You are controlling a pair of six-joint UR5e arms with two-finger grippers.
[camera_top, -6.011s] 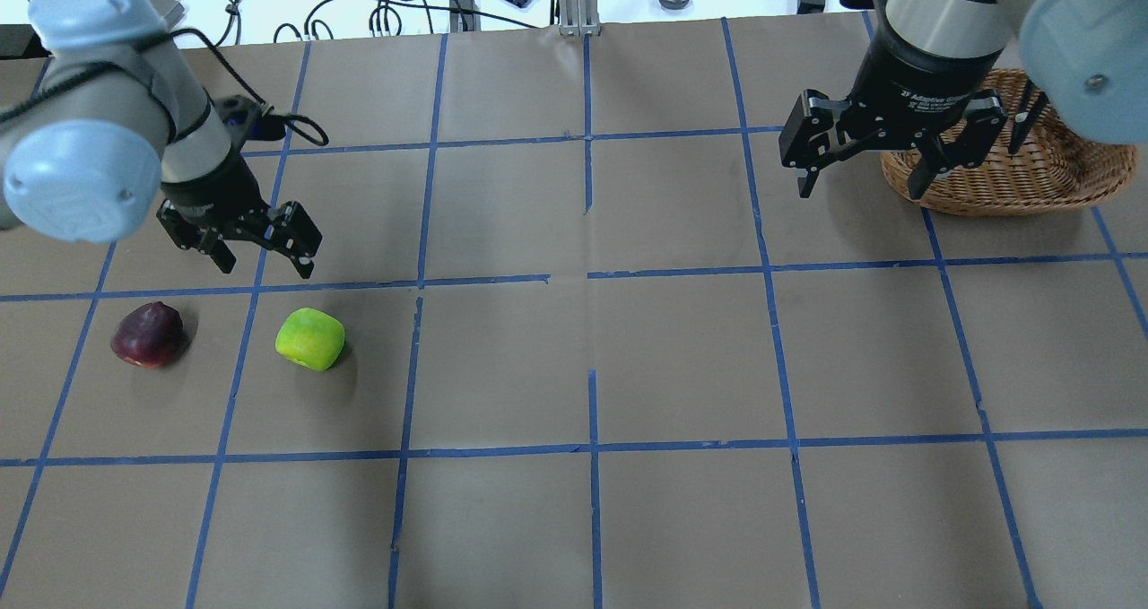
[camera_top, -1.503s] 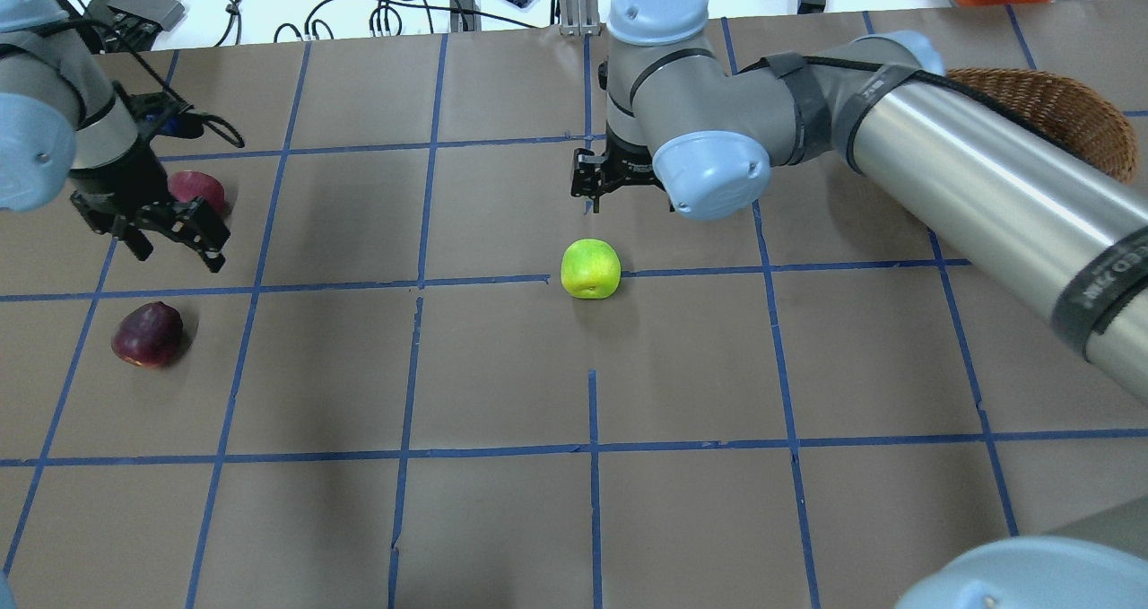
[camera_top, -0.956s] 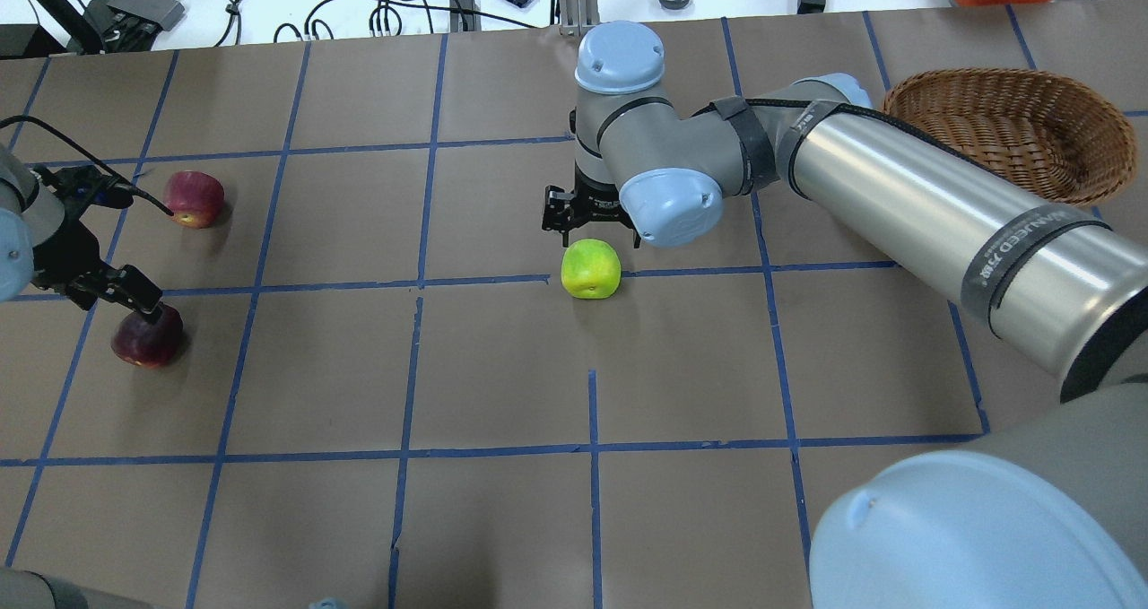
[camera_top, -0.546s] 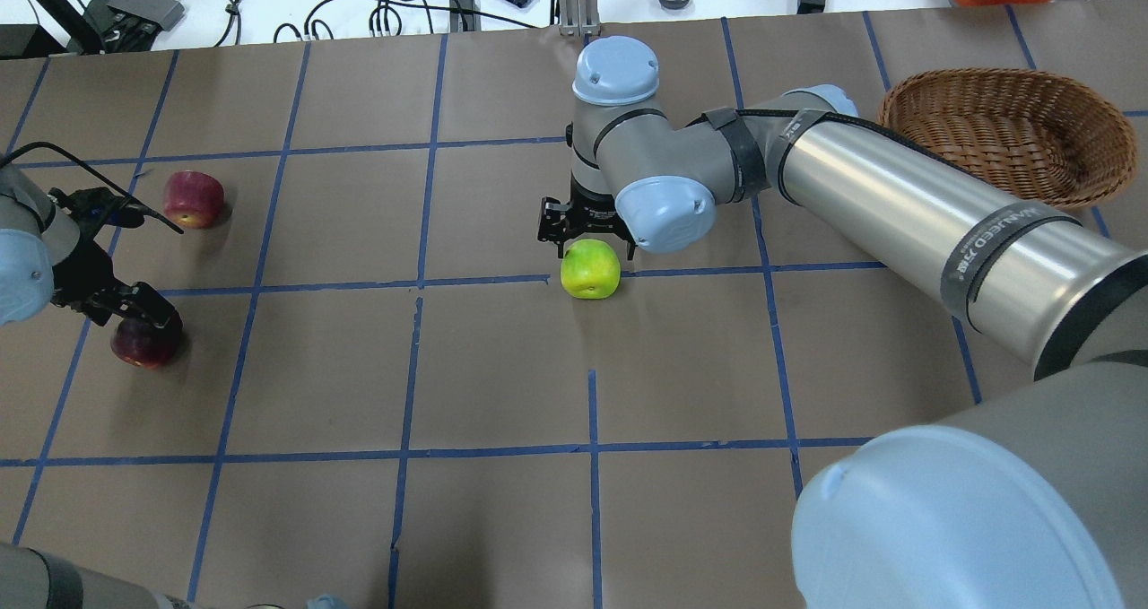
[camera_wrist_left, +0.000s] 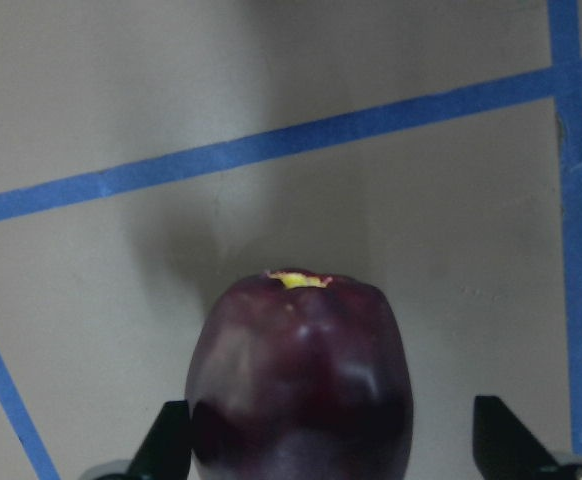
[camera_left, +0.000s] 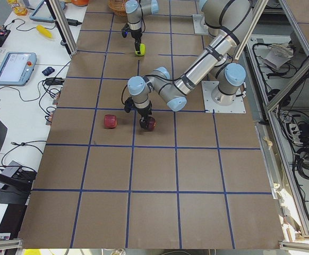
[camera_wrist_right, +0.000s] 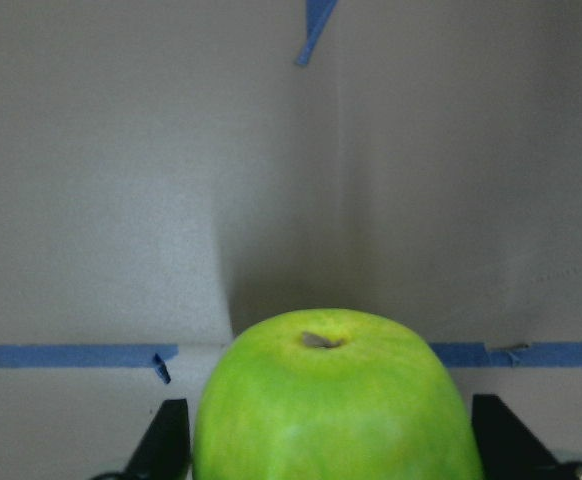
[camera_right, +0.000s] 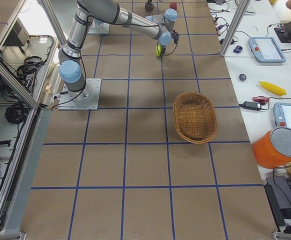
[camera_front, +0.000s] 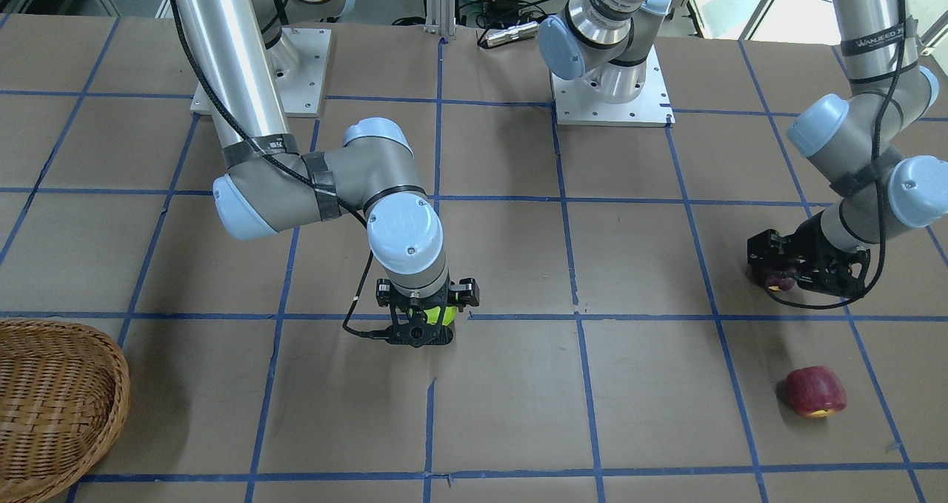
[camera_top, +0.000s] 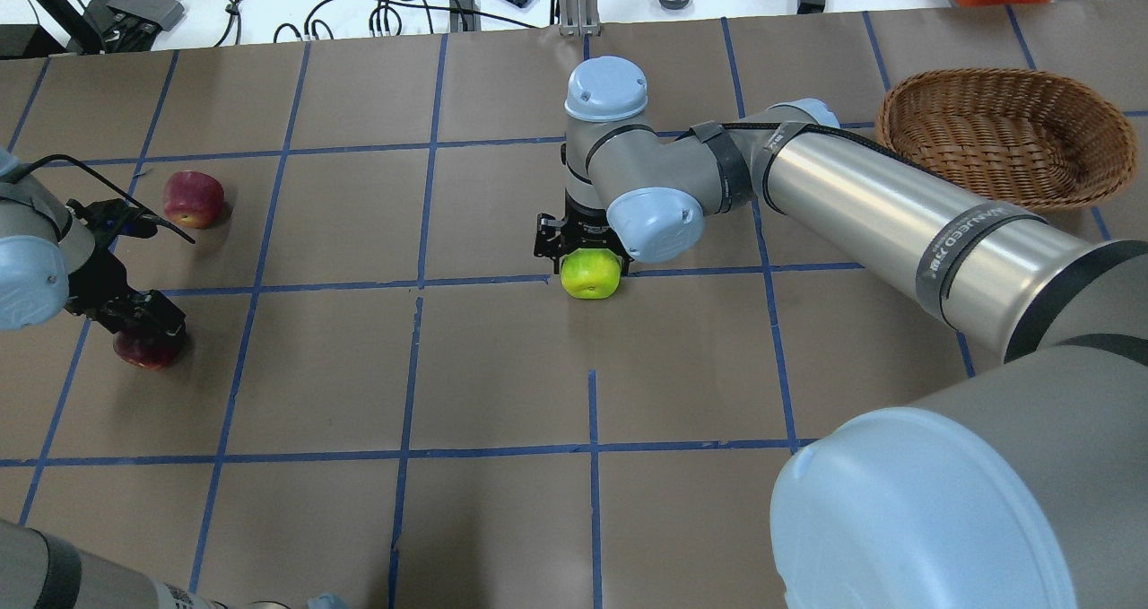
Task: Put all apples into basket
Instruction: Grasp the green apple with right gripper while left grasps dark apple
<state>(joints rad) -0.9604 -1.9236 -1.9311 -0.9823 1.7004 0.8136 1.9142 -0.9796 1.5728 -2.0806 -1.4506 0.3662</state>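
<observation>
**1. Apples**
- Yellow-green apple (camera_top: 590, 274): rests at centre of worktop (camera_top: 502, 367), on a tape line.
- Right claw (camera_top: 583, 252): vertical above the yellow-green apple, spread wide; fingers (camera_wrist_right: 171, 445) sit low on both flanks w/ almost no gap; nothing lifted; pad contact cannot be confirmed.
- Judged reason: straddling the widest part from above centres the fruit when the claw closes.
- Dark purplish apple (camera_wrist_left: 301, 380): near left, on worktop.
- Left claw (camera_top: 148, 320): spread about as wide, astride the dark purplish apple; clear gap at one finger, so no grip.
- Red apple (camera_top: 193, 199): left, a little farther than the dark one; apart from both claws.

**2. Basket**
- Basket (camera_top: 1004, 143): far right; empty; well apart from all 3 apples.
- Judged progress: 0 of 3 placed.
- Judged logic: basket lies on the right arm's side, so a centre-placed apple suits a right-arm carry; left-side fruit prob. needs moving toward centre first.

**3. Surface**
- Brown paper cover w/ blue tape grid (camera_top: 502, 452); flat, matte.
- Judged risk: round fruit may roll if a finger nudges it off-centre.

**4. Room**
- Beyond the far edge: white bench w/ cables (camera_top: 404, 8).
- Same bench in the right-end view: orange container (camera_right: 278, 150) and pendants (camera_right: 268, 48).
- Alum. frame posts (camera_right: 230, 25) stand at the worktop edge.
</observation>
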